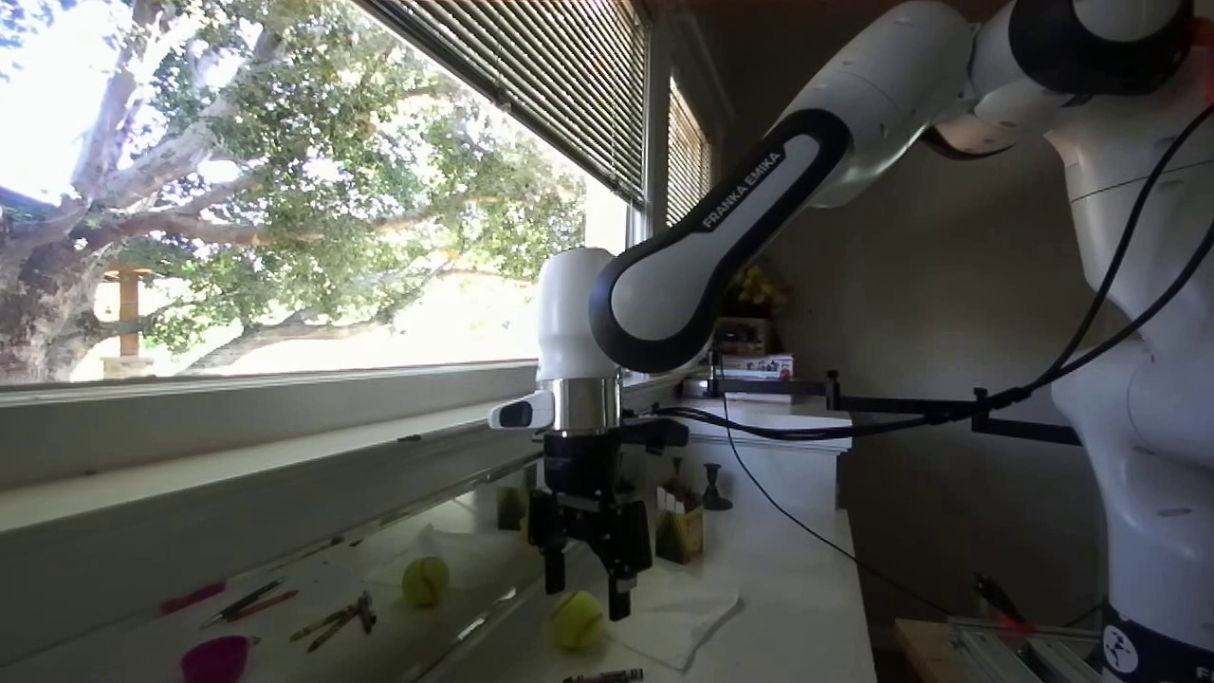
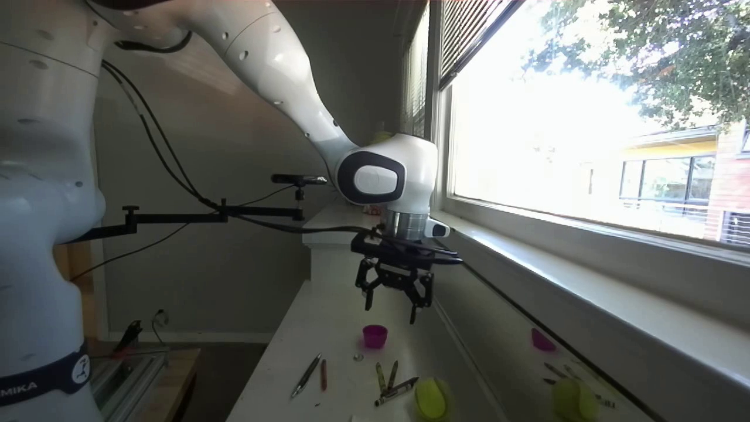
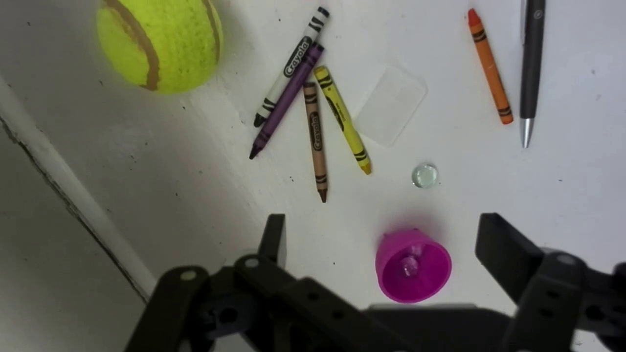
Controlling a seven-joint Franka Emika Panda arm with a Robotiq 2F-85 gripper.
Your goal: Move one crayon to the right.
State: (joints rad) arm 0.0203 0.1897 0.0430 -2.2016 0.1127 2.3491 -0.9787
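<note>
Wrist view | gripper [image 3: 383, 235]: jaws wide apart, gripping nothing | four crayons [image 3: 313, 110] clustered near tennis ball [image 3: 161, 44]; orange crayon [image 3: 490, 66] beside pen [image 3: 531, 73] | step, judged: pre-grasp, target unspecified | next: align over one crayon, descend

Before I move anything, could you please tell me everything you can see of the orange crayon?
The orange crayon looks like wax in an orange paper wrapper, with dark bands near both ends and no lettering visible. Its tapered, reddish-orange tip points toward the top of the wrist view; the other end is blunt. It lies flat on the white surface, slanting beside the dark pen, its blunt end nearer but apart. Only the surface appears to touch it.
</note>
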